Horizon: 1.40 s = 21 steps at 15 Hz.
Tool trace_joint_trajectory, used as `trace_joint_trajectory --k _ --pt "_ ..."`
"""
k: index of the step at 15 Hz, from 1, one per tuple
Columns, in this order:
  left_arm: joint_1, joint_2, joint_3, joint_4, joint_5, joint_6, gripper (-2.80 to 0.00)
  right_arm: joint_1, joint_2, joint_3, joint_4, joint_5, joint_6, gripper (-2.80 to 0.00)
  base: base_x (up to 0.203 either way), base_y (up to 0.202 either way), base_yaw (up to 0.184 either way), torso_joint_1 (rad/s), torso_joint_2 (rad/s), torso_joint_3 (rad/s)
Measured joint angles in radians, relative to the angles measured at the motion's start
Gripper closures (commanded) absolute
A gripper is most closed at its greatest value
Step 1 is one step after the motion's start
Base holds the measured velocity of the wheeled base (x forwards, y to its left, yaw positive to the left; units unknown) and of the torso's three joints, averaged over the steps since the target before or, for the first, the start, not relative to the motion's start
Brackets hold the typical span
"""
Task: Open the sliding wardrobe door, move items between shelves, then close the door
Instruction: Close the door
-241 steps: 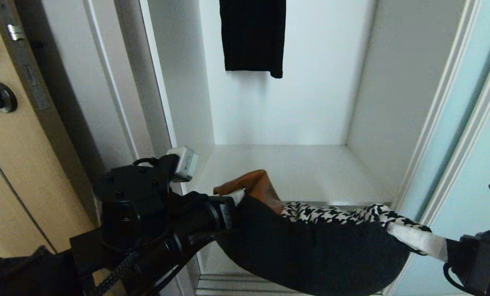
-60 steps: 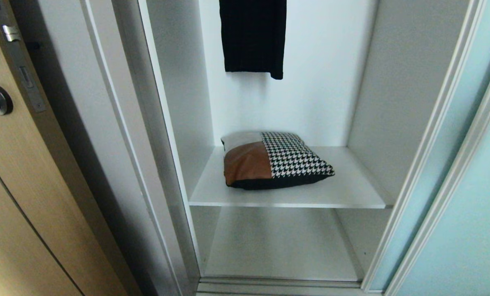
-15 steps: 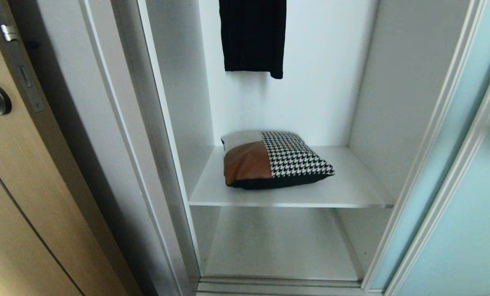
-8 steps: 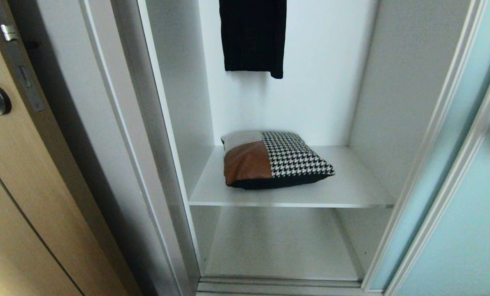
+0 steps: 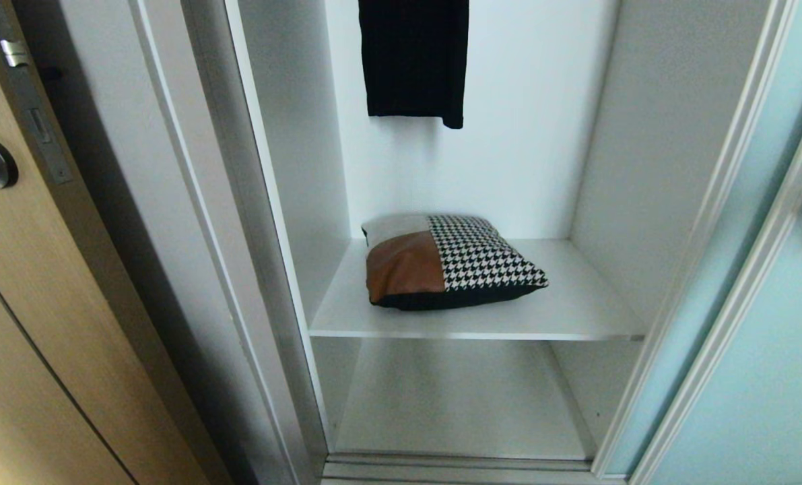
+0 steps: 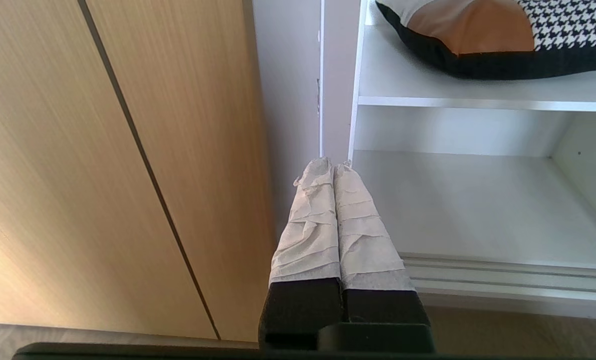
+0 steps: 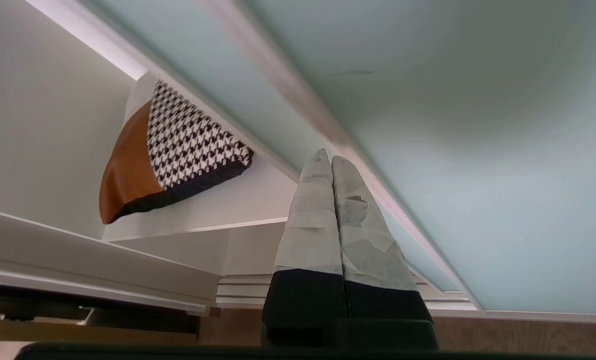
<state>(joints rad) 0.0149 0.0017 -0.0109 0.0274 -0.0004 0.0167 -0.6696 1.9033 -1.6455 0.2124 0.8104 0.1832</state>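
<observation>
The houndstooth, tan and white cushion point(image 5: 448, 263) lies flat on the upper white shelf point(image 5: 576, 316), with nothing touching it. Below it the lower shelf point(image 5: 454, 404) is bare. The pale aqua sliding wardrobe door point(image 5: 764, 337) stands slid aside at the right, leaving the compartment open. My right gripper point(image 7: 329, 157) is shut and empty, its tips close to the door's silvery frame point(image 7: 378, 185); only a pale tip of it shows at the head view's right edge. My left gripper point(image 6: 332, 165) is shut and empty, low in front of the wardrobe's left post.
A black garment point(image 5: 414, 60) hangs above the cushion at the back. A light-brown wooden door point(image 5: 37, 303) with a lock plate stands to the left of the wardrobe. The floor track point(image 5: 454, 468) runs along the bottom of the opening.
The right gripper's pale tip has come into the head view at the right edge, beside the sliding door. The cushion, once held by both grippers, now rests on the upper shelf.
</observation>
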Motion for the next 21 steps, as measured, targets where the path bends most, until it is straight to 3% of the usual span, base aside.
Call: trace_joint_trajectory --k 13,21 --pt "0.000 0.000 0.000 0.000 0.000 0.000 0.00 -0.003 0.075 -0.059 0.000 -0.020 0.006 0.00 0.000 0.000 0.000 0.000 0.00 0.000" --pt "0.000 0.000 0.000 0.000 0.000 0.000 0.00 0.038 0.098 -0.093 0.000 -0.043 0.044 0.00 0.000 0.000 0.000 0.000 0.00 0.000"
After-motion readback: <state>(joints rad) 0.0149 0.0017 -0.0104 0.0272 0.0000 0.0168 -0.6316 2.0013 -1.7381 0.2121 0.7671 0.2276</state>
